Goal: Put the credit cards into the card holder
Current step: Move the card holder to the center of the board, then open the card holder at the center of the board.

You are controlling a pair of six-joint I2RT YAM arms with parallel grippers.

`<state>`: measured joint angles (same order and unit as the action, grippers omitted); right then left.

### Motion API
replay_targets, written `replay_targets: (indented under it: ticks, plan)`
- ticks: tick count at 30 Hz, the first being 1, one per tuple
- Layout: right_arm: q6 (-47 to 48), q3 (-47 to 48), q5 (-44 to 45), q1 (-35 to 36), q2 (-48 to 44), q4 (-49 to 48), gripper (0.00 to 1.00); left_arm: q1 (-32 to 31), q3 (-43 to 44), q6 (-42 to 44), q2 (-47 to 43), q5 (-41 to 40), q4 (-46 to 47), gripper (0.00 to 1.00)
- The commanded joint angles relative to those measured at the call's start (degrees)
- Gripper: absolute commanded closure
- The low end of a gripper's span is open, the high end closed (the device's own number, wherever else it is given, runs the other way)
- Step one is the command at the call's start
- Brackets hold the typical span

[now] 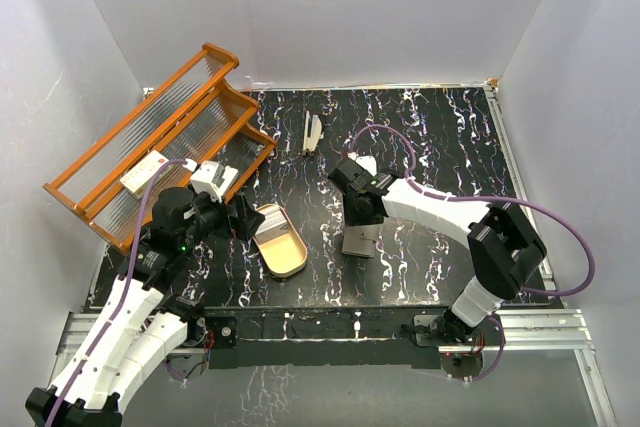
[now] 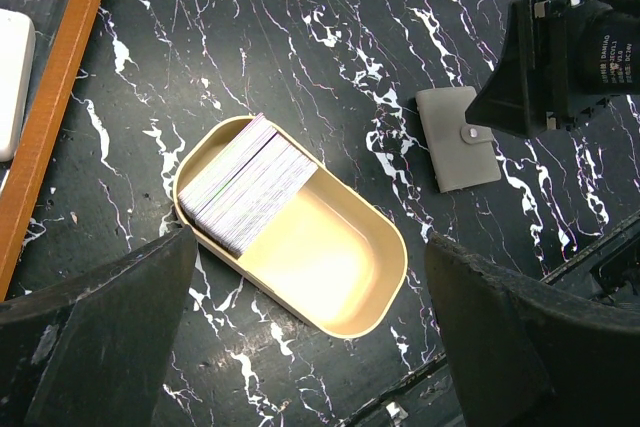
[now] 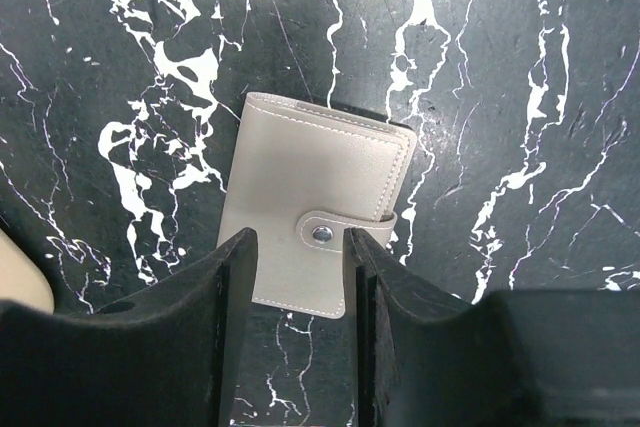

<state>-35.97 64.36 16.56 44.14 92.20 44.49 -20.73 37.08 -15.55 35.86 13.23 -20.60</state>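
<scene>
The credit cards (image 2: 248, 183) stand on edge as a striped stack in the upper end of a tan oval tray (image 2: 345, 277); they also show in the top view (image 1: 267, 221). The card holder (image 3: 315, 197), grey-brown and snapped shut, lies flat on the black marble table right of the tray (image 1: 360, 243). My left gripper (image 2: 305, 347) is wide open and empty, hovering by the tray. My right gripper (image 3: 298, 282) is open and empty, just above the holder, its fingers on either side of the snap strap.
An orange wooden rack (image 1: 160, 132) with ribbed clear panels stands at the back left, holding a white box with red marks (image 1: 148, 173). A small white object (image 1: 312, 133) lies at the back middle. The table's front edge (image 1: 330, 317) runs just before the tray.
</scene>
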Motion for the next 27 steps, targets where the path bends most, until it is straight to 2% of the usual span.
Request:
replay_targets:
  ticks: [1, 18, 23, 27]
  plan:
    - [-5.9, -0.6, 2.3, 0.7, -2.3, -2.6, 0.63, 0.3, 2.0, 0.6, 0.1, 0.3, 0.1, 0.04]
    - [-7.7, -4.8, 6.0, 2.6, 5.4, -3.9, 0.62, 0.4, 2.2, 0.8, 0.0, 0.7, -0.2, 0.04]
    - [-8.1, -5.3, 7.3, 2.8, 5.9, -3.7, 0.7, 0.3, 2.2, 0.9, -0.6, 0.3, -0.3, 0.04]
    - [-7.7, -5.8, 8.2, 3.1, 4.7, -4.0, 0.82, 0.3, 2.1, 0.7, -1.0, 0.0, -0.2, 0.04]
